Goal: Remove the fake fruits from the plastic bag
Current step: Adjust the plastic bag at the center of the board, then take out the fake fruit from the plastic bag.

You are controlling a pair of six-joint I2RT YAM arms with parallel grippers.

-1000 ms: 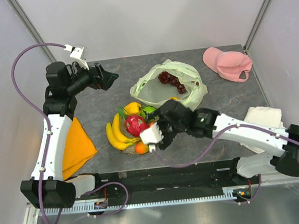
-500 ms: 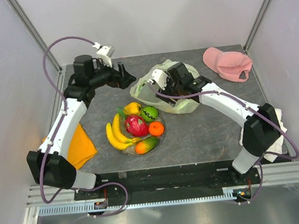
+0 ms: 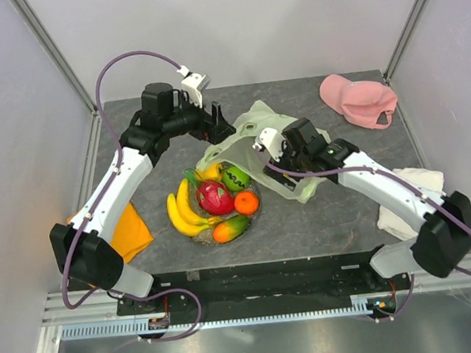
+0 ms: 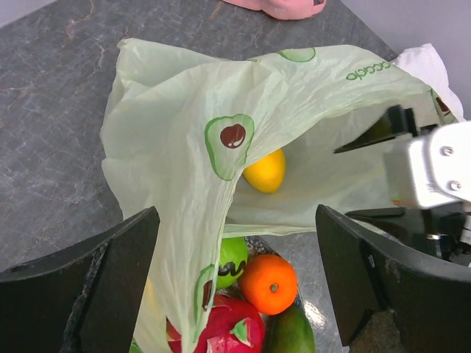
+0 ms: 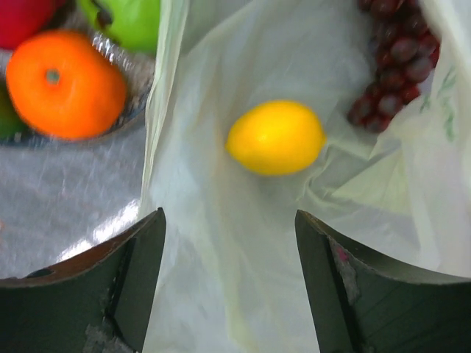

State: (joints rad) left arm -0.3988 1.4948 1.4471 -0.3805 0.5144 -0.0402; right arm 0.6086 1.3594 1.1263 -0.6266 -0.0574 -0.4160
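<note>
Step in hand: emptying the plastic bag (image 3: 289,167); the right end effector (image 3: 267,144) is at the bag's mouth, pointed at what lies inside.
Grip, right: its fingers (image 5: 132,283) stand apart with nothing clamped; only bag film lies below the gap.
Grip, left: the left end effector (image 3: 223,129) hovers just beside the raised far edge of the bag, spread wide and empty.
Bag position: on the desk (image 3: 323,218), right of centre. Its upper layer is raised beside the right end effector and its near flap drapes against the fruit pile.
Bag contents: a yellow fruit (image 5: 276,137) lies loose on the lower film, with dark red grapes (image 5: 390,51) close beside it.
Dish contents: a shallow glinting dish (image 5: 141,77) just beside the bag holds the banana bunch (image 3: 181,215), dragon fruit (image 3: 215,197), orange (image 3: 246,202), green round fruit (image 3: 235,176), mango (image 3: 230,227) and a second yellow fruit (image 3: 210,170).
Progress (judged): well advanced, with two items left in the bag.
Next move (judged): lower the right end effector so the yellow fruit sits centred between its fingers, then close without gathering film. The left end effector could pinch the bag edge to keep the mouth open.
Risk (judged): the thin film may bunch into the grip, and the smooth round fruit may roll away.
</note>
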